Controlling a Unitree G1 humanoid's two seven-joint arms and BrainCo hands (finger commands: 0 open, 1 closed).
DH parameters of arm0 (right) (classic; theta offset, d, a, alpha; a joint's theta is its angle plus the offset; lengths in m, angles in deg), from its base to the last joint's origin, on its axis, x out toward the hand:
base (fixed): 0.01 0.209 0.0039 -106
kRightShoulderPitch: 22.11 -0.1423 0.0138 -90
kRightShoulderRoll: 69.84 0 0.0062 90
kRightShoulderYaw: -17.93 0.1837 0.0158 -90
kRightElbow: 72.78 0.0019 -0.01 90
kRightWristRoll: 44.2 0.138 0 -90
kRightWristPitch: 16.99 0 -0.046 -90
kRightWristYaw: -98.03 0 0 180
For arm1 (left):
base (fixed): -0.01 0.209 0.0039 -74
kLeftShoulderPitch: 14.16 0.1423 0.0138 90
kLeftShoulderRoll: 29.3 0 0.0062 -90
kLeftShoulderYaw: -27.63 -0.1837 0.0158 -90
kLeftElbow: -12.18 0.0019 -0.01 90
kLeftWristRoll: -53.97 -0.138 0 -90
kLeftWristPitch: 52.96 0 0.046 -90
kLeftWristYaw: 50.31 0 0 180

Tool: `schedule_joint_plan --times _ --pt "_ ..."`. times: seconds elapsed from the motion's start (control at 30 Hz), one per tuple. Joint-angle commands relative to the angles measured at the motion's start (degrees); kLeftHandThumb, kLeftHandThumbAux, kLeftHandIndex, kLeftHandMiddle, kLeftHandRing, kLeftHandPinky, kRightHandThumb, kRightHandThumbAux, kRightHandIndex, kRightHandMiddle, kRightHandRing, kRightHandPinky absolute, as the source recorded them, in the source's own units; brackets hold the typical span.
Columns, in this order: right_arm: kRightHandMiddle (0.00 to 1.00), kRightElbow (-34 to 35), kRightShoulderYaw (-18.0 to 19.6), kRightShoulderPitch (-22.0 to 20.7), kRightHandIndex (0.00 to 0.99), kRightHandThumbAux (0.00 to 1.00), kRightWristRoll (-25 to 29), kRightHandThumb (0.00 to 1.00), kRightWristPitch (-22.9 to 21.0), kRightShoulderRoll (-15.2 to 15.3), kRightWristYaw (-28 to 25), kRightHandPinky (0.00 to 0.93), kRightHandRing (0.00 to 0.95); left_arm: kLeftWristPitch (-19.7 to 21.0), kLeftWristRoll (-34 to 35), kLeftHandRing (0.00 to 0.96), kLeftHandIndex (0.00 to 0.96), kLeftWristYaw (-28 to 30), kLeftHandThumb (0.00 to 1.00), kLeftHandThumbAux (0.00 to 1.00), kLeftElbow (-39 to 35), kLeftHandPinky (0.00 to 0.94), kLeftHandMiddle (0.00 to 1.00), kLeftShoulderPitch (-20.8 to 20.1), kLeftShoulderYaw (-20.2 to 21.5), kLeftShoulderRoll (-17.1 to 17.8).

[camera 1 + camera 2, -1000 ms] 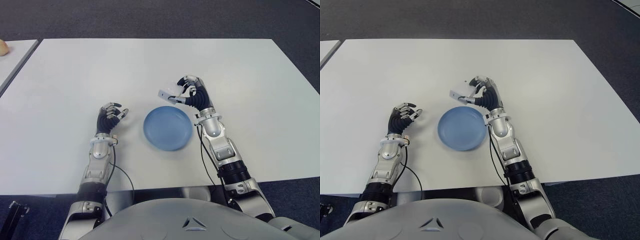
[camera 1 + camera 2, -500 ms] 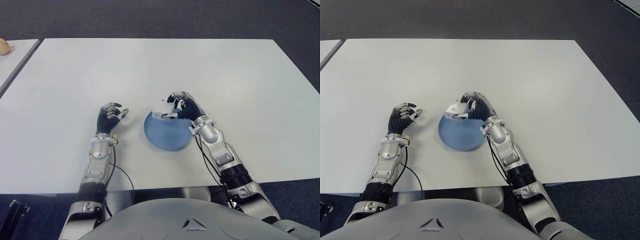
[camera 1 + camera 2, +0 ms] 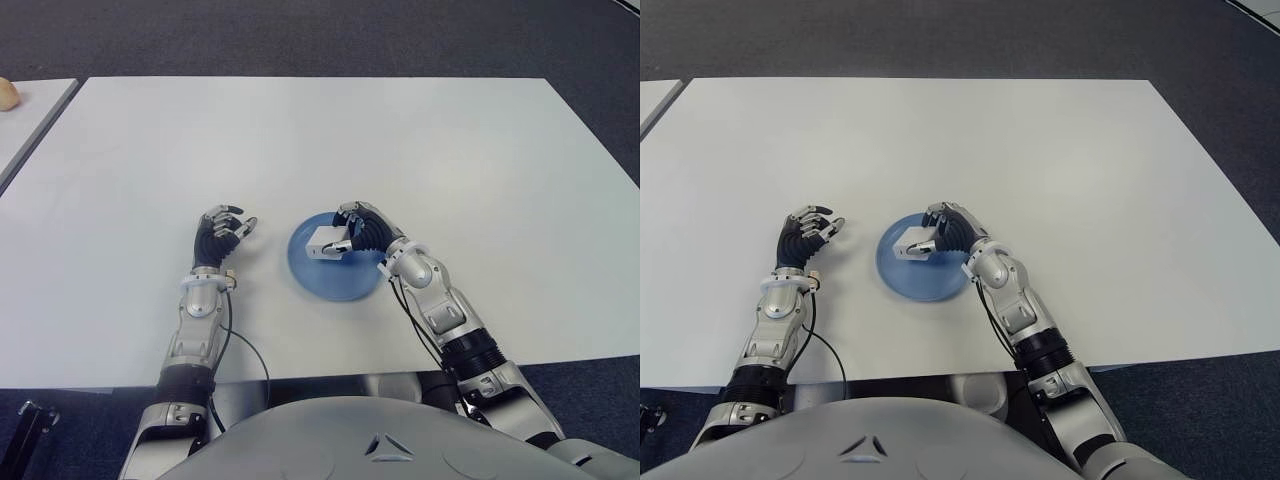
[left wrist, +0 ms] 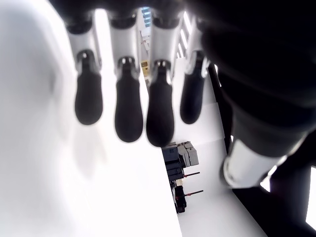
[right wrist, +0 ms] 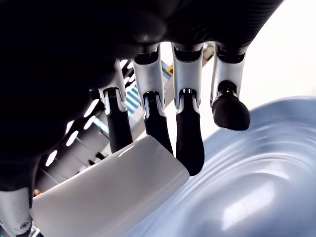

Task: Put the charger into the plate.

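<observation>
Charger hangs over the blue plate, pinched in my right robot hand for release; left robot hand hovers slack beside it.

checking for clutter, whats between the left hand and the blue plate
Nothing: in the left eye view only a bare strip of white table separates the idle, empty left hand from the blue plate, where the right hand holds the charger.

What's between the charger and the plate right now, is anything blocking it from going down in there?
Nothing visible blocks it. The right robot hand grips the white charger directly over the blue plate, whose surface beneath is bare. The left robot hand shows off to the plate's left, holding nothing.
</observation>
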Motion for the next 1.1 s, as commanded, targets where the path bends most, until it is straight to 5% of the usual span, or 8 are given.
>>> schedule_joint_plan --times 0.03,0.4,0.8,0.87,1.1 --pt "0.804 0.14 -1.88 -0.59 0.440 0.722 -4.13 0.710 -2.30 0.67 0.48 0.797 0.792 0.49 -0.22 0.620 0.434 -0.59 0.710 0.717 0.12 0.609 0.629 0.36 -0.13 -0.19" --pt "0.762 -1.24 -3.69 -1.14 0.436 0.725 -10.17 0.704 -2.76 1.12 3.88 0.723 0.754 0.27 -0.10 0.623 0.434 -0.26 0.709 0.717 0.35 0.613 0.630 0.29 0.00 0.12" --pt "0.342 -0.98 -4.06 -0.29 0.405 0.731 -12.11 0.679 -2.22 1.71 5.76 0.379 0.361 -0.47 -0.42 0.644 0.434 -0.23 0.711 0.718 1.07 0.634 0.647 0.15 0.04 0.50" --pt "0.267 -1.00 -4.12 -0.17 0.262 0.731 -12.20 0.462 -1.93 1.80 6.29 0.310 0.278 -0.59 -0.38 0.643 0.434 -0.25 0.711 0.718 1.17 0.634 0.647 0.14 0.07 0.49" --pt "0.119 -0.67 -3.98 0.65 0.115 0.710 -11.93 0.286 -0.50 1.91 8.56 0.211 0.140 -0.55 -0.40 0.631 0.434 -0.35 0.710 0.718 1.04 0.614 0.640 0.32 0.15 0.44"
